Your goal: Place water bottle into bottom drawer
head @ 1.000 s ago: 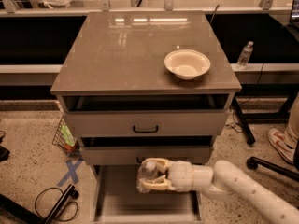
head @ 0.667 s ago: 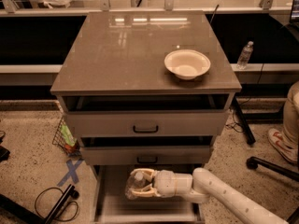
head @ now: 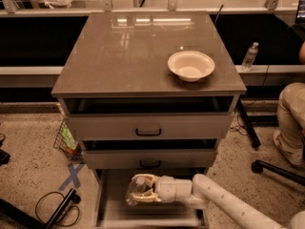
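One clear, ribbed water bottle (head: 134, 193) sits tilted inside the open bottom drawer (head: 112, 210), and it is hard to tell whether it touches the flat grey floor. Cream fingers (head: 148, 178) of the gripper (head: 139, 190) clasp it, hiding its label. The smooth, rounded arm (head: 224, 204) is cut off at the lower right corner.

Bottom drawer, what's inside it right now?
The gripper, shut on the water bottle, is inside the open bottom drawer above its grey floor. The floor under the bottle and arm is covered, so whether the bottle rests on it cannot be seen.
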Tool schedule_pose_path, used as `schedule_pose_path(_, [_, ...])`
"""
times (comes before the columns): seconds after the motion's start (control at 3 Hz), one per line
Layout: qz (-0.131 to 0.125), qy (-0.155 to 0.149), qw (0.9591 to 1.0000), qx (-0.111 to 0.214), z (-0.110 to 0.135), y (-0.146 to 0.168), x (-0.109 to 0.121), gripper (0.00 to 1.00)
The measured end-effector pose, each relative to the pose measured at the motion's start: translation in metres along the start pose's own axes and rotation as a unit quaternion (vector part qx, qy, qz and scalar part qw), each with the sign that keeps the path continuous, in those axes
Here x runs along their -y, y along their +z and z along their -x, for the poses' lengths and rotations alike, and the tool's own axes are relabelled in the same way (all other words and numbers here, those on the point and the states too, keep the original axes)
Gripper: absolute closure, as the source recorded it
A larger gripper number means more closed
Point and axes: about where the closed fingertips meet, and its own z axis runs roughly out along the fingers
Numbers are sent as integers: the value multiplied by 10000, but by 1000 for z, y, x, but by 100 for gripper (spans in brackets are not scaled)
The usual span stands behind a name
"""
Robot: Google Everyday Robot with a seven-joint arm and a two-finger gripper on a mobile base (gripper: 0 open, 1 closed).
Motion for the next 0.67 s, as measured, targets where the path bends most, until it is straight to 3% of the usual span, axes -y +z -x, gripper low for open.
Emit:
schedule_pose_path(0.33, [-89, 151, 9996, 231, -43, -4, 9, 100])
schedule_pose_path(0.67, [-100, 119, 9988, 469, -82, -5, 16, 100])
